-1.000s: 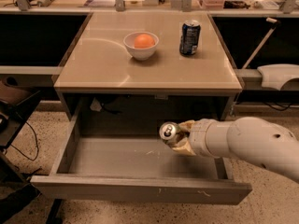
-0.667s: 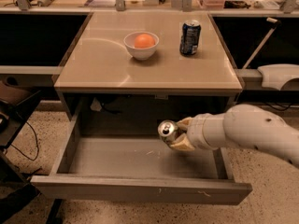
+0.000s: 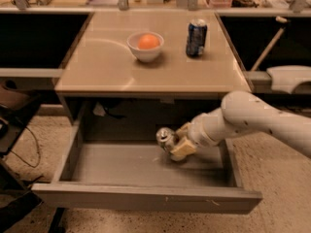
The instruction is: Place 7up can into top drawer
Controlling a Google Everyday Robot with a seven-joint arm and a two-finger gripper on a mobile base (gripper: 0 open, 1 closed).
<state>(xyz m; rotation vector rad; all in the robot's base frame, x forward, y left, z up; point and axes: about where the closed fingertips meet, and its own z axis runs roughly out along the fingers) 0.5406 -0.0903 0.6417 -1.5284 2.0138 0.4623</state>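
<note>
One gripper [image 3: 176, 142] is clamped on one can [image 3: 165, 137] inside the open drawer [image 3: 141, 195], right side. On the table [image 3: 107, 67]: one blue can [image 3: 196, 38], one bowl [image 3: 145, 55] holding one orange [image 3: 148, 41]. Labels unreadable.

The gripper [image 3: 173, 142], clamped on the can [image 3: 164, 136] above the drawer [image 3: 146, 196] floor, has two blocky, pale tan fingers [image 3: 179, 151]. To its right is a short white wrist with ring-like seams. Beyond that is a thick, smooth white arm [image 3: 262, 119], which bulges at a rounded joint and runs off at the right edge. The shell is plain and glossy, with a shaded underside.
</note>
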